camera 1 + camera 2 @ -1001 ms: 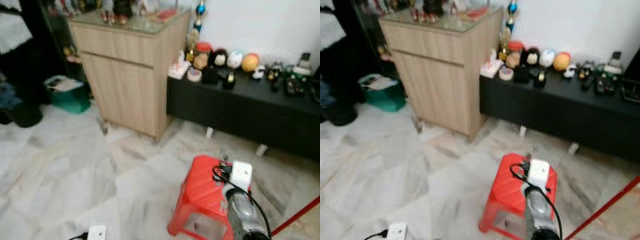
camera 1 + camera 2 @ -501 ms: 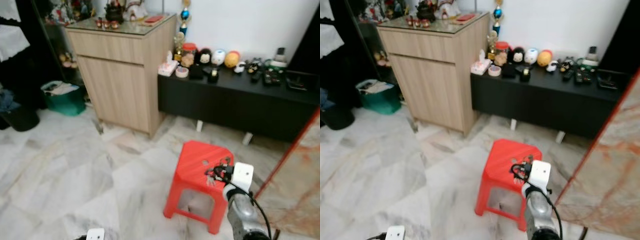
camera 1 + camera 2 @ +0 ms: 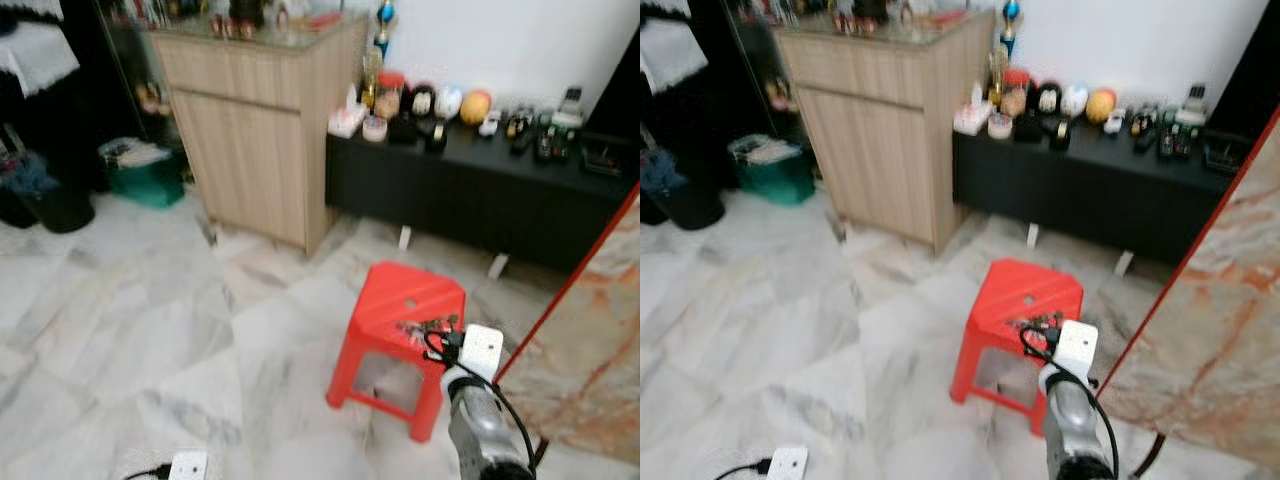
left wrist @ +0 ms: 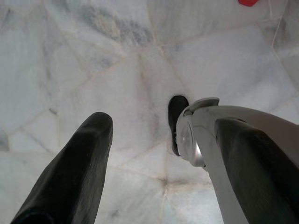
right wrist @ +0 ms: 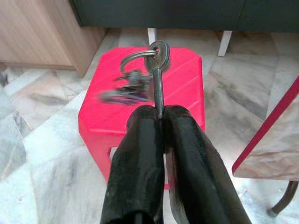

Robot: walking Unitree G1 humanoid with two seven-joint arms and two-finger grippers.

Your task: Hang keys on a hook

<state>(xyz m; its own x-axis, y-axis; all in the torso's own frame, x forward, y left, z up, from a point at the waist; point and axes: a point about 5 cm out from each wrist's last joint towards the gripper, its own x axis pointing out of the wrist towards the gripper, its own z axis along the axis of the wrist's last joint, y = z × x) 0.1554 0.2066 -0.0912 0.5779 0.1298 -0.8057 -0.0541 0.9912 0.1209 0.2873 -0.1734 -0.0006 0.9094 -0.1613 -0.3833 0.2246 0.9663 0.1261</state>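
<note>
Readable text: none in any view.
Shelf items (image 3: 470,110), upper right of the head views: too small and blurred to show any label.
Keys (image 5: 140,81), upper middle of the right wrist view: blurred, no marking legible.

Right arm (image 3: 478,425): silver metallic cylinder, white boxy wrist module (image 3: 481,350) on top, black cable looped alongside. Right gripper (image 5: 160,122): two long black rounded fingers, matte. Left gripper (image 4: 159,154): same black fingers; silver-grey leg w/ black foot.
</note>
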